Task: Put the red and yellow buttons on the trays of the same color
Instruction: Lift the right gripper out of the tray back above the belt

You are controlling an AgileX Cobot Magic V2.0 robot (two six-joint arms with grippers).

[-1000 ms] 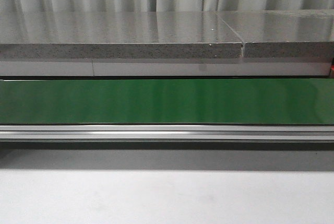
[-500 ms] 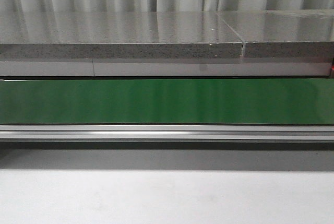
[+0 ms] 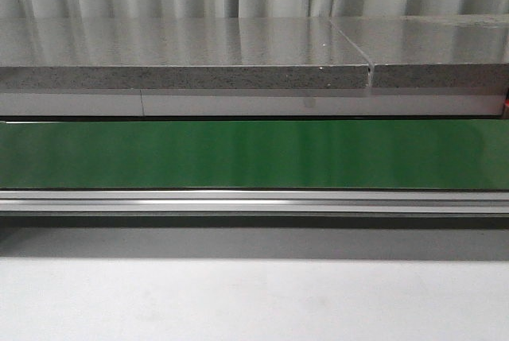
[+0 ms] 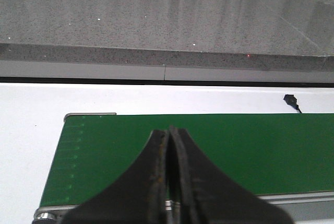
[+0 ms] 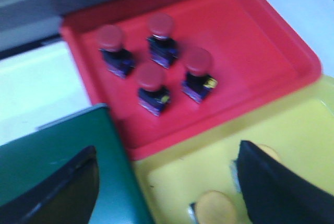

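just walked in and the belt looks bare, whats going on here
The robot is sorting buttons by color. The right gripper hangs open over the trays, holding nothing. Four red buttons stand in the red tray, and at least two yellow buttons sit in the yellow tray next to it. The left gripper is shut and empty above the green conveyor belt, which carries no buttons in the front view.
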